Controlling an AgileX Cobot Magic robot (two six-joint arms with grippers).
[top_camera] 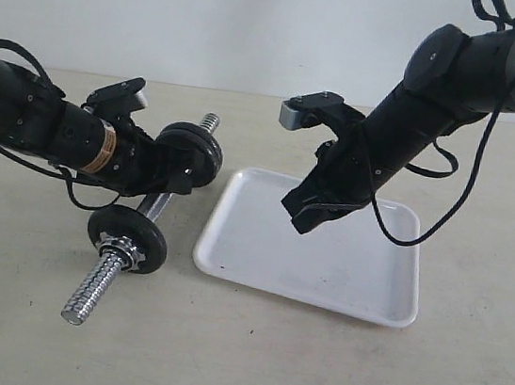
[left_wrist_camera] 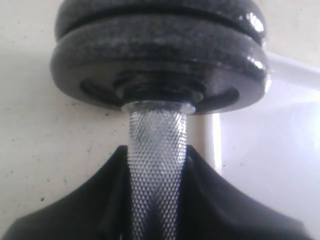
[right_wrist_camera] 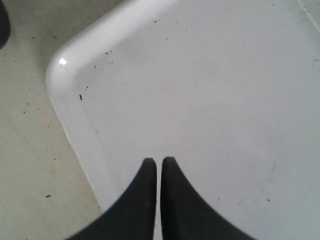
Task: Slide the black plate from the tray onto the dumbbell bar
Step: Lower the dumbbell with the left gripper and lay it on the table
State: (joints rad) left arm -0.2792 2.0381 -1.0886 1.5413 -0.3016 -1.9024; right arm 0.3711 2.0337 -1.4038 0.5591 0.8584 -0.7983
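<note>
The dumbbell bar lies slanted on the table left of the tray. My left gripper is shut on its knurled middle. Two black plates sit pressed together on the bar's far end; in the left wrist view the nearer plate is just beyond my fingertips and the outer plate is behind it. Another black disc with a silver star nut is on the near end. My right gripper hangs shut and holding nothing over the tray, which has nothing in it.
The bar's near threaded end points toward the table's front, and its far threaded tip pokes out past the plates. The tray's rim lies close beside the bar. The right arm slants down from the upper right.
</note>
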